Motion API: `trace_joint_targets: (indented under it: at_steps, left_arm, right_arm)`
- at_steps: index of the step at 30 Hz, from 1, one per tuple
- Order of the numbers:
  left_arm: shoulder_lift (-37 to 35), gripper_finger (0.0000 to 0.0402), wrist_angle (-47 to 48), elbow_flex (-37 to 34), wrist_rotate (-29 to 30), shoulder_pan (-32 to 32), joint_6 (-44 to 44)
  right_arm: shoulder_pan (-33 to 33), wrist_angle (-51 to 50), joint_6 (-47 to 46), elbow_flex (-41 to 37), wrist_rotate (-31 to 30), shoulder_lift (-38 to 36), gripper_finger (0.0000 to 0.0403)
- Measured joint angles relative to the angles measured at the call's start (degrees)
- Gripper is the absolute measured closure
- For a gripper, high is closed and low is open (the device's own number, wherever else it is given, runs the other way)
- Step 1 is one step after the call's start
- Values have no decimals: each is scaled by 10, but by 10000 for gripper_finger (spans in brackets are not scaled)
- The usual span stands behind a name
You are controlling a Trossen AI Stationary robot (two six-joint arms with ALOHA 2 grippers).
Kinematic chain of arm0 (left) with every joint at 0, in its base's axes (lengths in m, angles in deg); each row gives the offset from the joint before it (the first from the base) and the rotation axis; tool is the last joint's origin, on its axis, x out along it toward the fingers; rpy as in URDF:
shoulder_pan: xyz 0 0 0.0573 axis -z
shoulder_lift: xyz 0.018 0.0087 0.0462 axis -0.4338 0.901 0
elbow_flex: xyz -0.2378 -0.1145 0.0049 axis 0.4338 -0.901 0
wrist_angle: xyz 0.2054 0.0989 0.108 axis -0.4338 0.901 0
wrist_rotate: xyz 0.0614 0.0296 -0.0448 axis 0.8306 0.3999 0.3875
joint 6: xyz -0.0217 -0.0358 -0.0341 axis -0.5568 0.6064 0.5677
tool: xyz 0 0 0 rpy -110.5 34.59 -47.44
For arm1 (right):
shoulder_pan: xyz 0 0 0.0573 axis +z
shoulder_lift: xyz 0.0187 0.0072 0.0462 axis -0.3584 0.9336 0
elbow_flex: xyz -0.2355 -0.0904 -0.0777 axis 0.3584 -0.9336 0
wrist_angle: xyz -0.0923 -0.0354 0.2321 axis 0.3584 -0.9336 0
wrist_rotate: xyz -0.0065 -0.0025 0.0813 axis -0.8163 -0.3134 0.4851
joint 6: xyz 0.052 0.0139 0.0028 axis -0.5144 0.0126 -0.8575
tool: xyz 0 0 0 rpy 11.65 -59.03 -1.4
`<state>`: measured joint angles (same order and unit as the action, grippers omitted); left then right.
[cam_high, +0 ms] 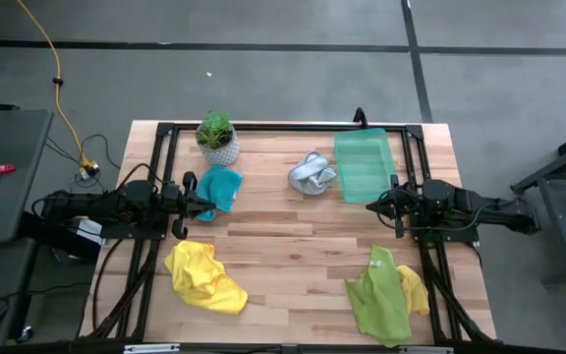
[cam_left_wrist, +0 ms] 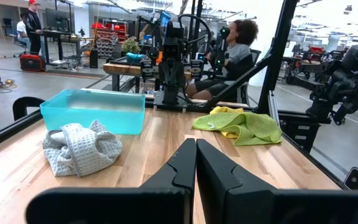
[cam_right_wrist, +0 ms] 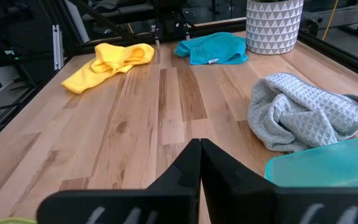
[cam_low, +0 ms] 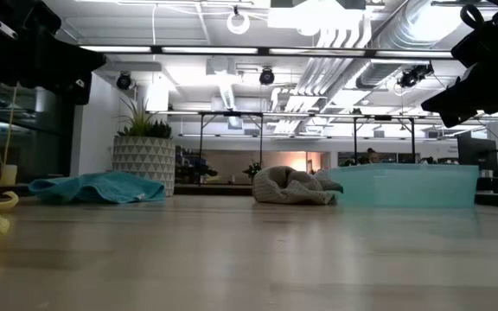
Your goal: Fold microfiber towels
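Observation:
Several crumpled microfiber towels lie on the wooden table: a teal one (cam_high: 221, 187) at far left, a grey-white one (cam_high: 311, 174) at far centre, a yellow one (cam_high: 202, 277) at near left, and a lime green one (cam_high: 378, 298) lying over another yellow one (cam_high: 414, 288) at near right. My left gripper (cam_high: 211, 204) hangs shut above the table's left side, by the teal towel. My right gripper (cam_high: 371, 206) hangs shut above the right side, near the tray. Neither touches a towel. In the wrist views both pairs of fingers (cam_left_wrist: 195, 163) (cam_right_wrist: 199, 163) are closed together.
A translucent green tray (cam_high: 365, 164) stands at the far right, beside the grey-white towel. A small plant in a white patterned pot (cam_high: 217, 139) stands at the far left. A black frame runs along the table's edges. Bare wood lies in the table's middle. A seated person shows beyond the table.

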<state>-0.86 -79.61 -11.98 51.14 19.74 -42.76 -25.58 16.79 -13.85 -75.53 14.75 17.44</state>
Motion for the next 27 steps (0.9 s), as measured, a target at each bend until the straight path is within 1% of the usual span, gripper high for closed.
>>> trace_joint_targets:
  at_steps: [18, 21, 23, 25, 27]
  left_arm:
    - [0, 398, 0, 0, 0, 0, 0]
    - [0, 398, 0, 0, 0, 0, 0]
    - [0, 398, 0, 0, 0, 0, 0]
    - [0, 398, 0, 0, 0, 0, 0]
    - [0, 398, 0, 0, 0, 0, 0]
  right_arm:
    - [0, 0, 4, 0, 0, 0, 402]
    - [0, 0, 121, 0, -14, 0, 402]
    - [0, 1, 180, 0, -16, 0, 402]
    - [0, 1, 212, 0, -16, 0, 402]
    - [0, 3, 215, 0, -17, 0, 402]
